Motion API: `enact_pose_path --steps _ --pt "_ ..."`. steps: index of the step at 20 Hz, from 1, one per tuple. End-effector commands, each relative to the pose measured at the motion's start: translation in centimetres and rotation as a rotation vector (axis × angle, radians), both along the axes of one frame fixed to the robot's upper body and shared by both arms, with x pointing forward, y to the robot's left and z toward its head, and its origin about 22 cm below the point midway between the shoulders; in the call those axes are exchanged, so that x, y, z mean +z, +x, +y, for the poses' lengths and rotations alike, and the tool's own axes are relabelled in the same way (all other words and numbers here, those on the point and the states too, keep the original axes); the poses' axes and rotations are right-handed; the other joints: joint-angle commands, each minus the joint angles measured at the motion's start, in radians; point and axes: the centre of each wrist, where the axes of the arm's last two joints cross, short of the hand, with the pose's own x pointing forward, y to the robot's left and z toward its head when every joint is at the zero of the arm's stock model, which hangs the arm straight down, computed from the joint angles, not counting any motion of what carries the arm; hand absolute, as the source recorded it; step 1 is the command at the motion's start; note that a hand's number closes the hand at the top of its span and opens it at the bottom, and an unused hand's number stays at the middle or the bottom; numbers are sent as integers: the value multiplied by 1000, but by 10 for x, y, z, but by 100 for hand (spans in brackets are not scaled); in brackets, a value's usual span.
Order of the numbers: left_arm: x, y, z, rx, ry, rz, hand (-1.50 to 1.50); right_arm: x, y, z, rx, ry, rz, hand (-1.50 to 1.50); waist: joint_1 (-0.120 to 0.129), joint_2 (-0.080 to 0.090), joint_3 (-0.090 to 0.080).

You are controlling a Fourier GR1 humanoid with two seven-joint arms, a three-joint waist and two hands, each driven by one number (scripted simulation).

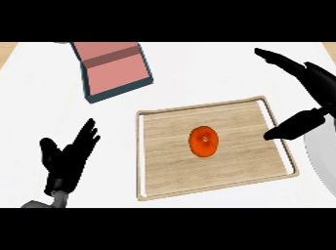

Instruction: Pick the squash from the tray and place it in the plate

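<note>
An orange squash (204, 141) lies in the middle of a square wooden tray (157, 180) on the white counter. My right hand (322, 90) hovers at the tray's right edge, open, with its fingers stretched toward the far side and its thumb (290, 127) pointing down at the tray's right rim. It is apart from the squash. A pale plate (328, 161) shows partly at the right edge, under my right forearm. My left hand (68, 158) rests open at the lower left, fingers up, left of the tray.
A pink box with dark teal sides (113, 68) lies tilted at the far left of the counter. Wooden counter edges show at the far corners.
</note>
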Motion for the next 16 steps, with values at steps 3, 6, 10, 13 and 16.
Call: enact_pose_path --steps 3,6,10,13,16 --pt "-2 6 4 -1 -4 29 0 6 -24 50 8 -190 73 -150 -2 4 -4" --pt "-13 5 1 8 17 18 0 12 -20 61 12 -207 83 -150 3 7 -3" --pt "4 4 8 -20 -17 35 0 -9 -28 91 -32 -241 84 -150 8 6 -3" --pt "-4 -2 4 -8 -10 31 0 -26 -39 109 -44 -275 111 -150 6 6 -3" --pt "-7 -5 -11 -6 -5 41 0 -38 -42 95 8 -308 194 -150 5 6 -3"
